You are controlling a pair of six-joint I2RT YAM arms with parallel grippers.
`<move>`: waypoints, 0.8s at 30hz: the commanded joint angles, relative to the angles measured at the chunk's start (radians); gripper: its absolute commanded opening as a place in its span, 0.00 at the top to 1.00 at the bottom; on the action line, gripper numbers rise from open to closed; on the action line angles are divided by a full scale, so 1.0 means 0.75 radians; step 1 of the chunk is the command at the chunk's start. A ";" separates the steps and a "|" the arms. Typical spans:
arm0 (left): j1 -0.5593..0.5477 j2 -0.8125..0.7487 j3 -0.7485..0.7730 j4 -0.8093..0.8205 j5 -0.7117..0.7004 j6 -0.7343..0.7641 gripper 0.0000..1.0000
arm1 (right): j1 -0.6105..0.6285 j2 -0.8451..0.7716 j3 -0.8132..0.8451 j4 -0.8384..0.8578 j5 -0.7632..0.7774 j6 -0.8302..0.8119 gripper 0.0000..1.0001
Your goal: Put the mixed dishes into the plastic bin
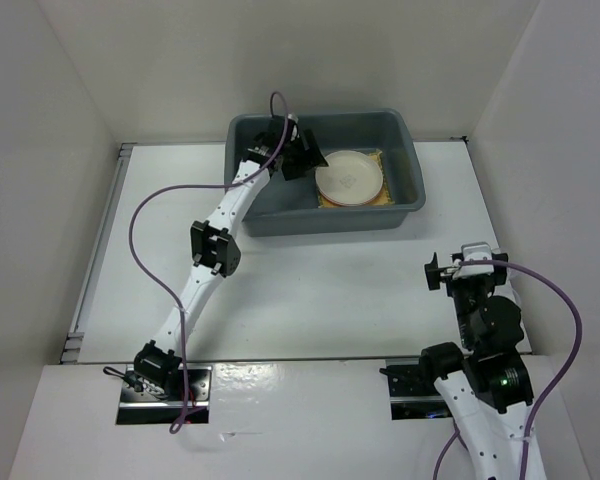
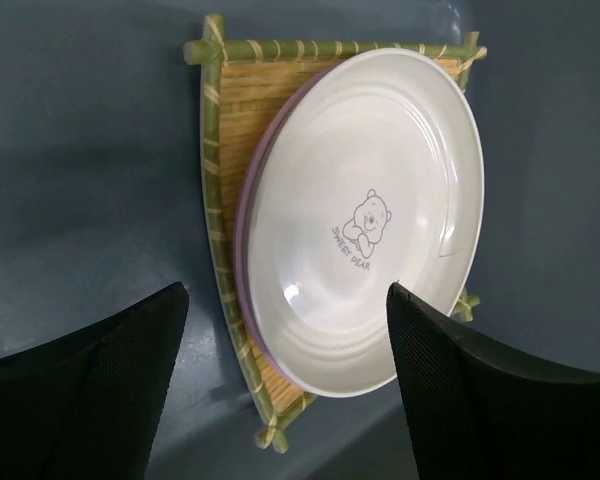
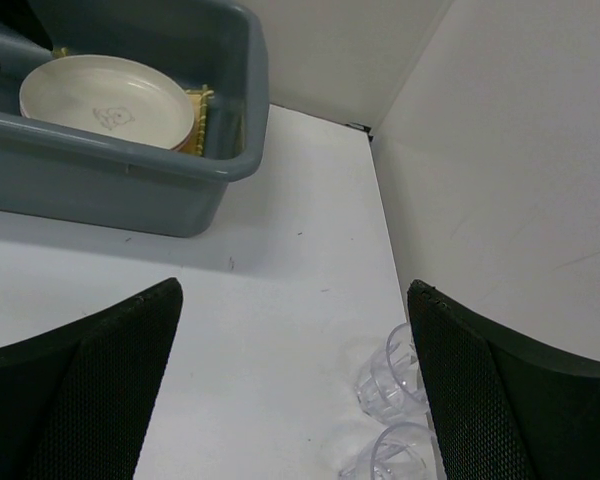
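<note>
Cup left out: a small clear cup stands on the white table near the white side wall, well apart from the bin. A second clear cup sits just beside it at the frame's lower edge.
Cup handling: judged light, thin-walled and smooth, so it is likely to slip or tip under a sideways nudge. Whether it is glass or plastic cannot be told.
Cup hold: best taken across the body below the rim with a gentle squeeze, keeping clear of its neighbour.
Cream round plate: already in the bin, top of the stack, bear print facing up. It looks stiff, glossy and breakable.
Pink round plate: under the cream one, showing only a sliver of rim.
Yellow woven square mat: flat on the bin floor under both plates. It looks light and rough enough to stop them sliding.
Large dark grey plastic bin: at the far side of the table.
Left gripper: above the stack inside the bin, fingers spread wide and holding nothing.
Right gripper: above the table near the cups, fingers wide apart and empty.
Progress: judged mostly done, with the clear cups remaining.
</note>
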 commanded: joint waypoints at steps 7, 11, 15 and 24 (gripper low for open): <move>-0.015 -0.411 0.054 -0.196 -0.324 0.222 0.12 | 0.013 0.039 -0.010 0.075 0.008 0.021 0.03; -0.056 -0.508 0.054 -0.521 -0.481 0.289 0.52 | 0.013 0.039 -0.010 0.075 0.008 0.021 0.03; -0.101 -0.543 0.054 -0.708 -0.623 0.290 1.00 | 0.013 0.065 -0.010 0.075 -0.004 0.008 0.59; -0.142 -0.894 -0.665 -0.696 -0.767 0.341 1.00 | -0.241 0.574 0.239 -0.123 0.006 -0.020 0.56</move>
